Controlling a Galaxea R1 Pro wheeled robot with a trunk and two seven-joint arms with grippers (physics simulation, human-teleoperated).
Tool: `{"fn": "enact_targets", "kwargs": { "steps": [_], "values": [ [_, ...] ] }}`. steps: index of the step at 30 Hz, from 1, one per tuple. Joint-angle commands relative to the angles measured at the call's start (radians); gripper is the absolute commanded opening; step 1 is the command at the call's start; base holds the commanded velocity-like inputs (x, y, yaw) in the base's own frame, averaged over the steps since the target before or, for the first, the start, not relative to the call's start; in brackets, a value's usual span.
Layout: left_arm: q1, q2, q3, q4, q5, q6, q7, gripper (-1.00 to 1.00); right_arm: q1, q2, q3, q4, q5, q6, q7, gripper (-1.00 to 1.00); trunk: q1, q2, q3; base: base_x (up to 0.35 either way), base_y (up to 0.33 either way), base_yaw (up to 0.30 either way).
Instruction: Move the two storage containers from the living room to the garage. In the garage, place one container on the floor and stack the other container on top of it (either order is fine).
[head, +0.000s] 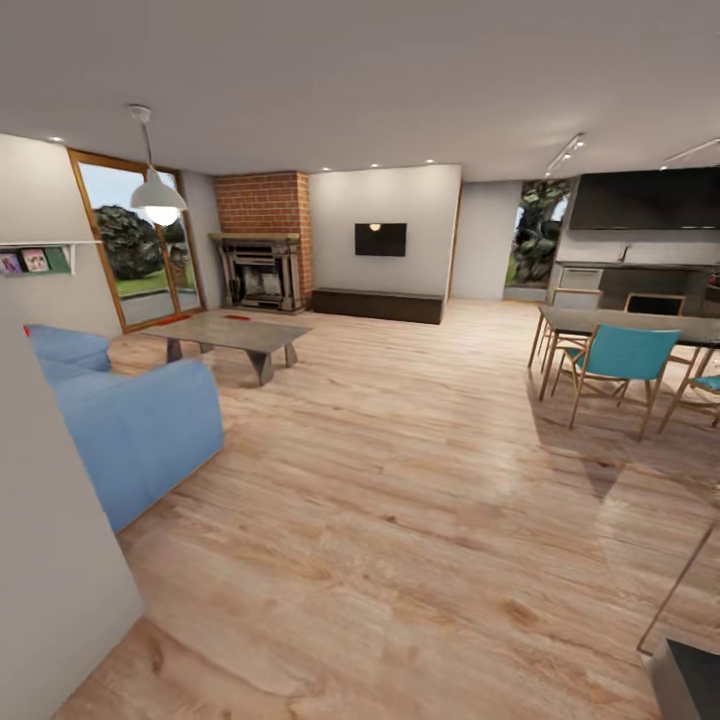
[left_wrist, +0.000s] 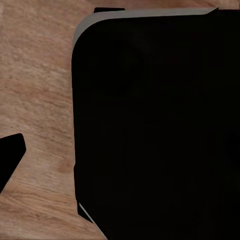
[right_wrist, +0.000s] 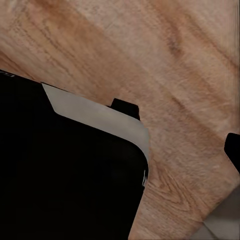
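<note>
Robot faced living room (head: 400, 450) | containers not located; two small red items at far edge of low desk (head: 236, 331), identity unclear | both end effectors' opening could not be told | advice: drive toward desk, skirt sofa (head: 130, 420), confirm bins before reaching.

Open-plan home living room: light wood-plank floor (head: 400, 480), blue sofa (head: 130, 420), low table (head: 235, 335), brick fireplace (head: 262, 250), wall television (head: 380, 239), dining table with chairs (head: 625, 355).
</note>
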Motion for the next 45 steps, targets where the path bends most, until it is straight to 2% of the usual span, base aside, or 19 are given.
{"fn": "enact_targets", "kwargs": {
  "steps": [1,19,45],
  "values": [
    [0.000,0.000,0.001,0.000,0.002,-0.002,0.000,1.00,-0.001,0.001,0.008,0.002,-0.009,-0.004,-0.002,1.00,0.001,0.000,-0.001,0.322,0.000,-0.239],
    [0.000,0.000,0.001,0.000,0.002,-0.002,0.000,1.00,-0.001,0.000,0.008,0.002,-0.009,-0.004,-0.002,1.00,0.001,0.000,-0.001,0.322,0.000,-0.115],
    [0.000,0.000,0.001,0.000,0.002,-0.002,0.000,1.00,-0.001,-0.002,0.012,0.002,-0.005,-0.005,-0.002,1.00,0.001,0.000,-0.001,0.322,0.000,-0.003]
  ]
}}
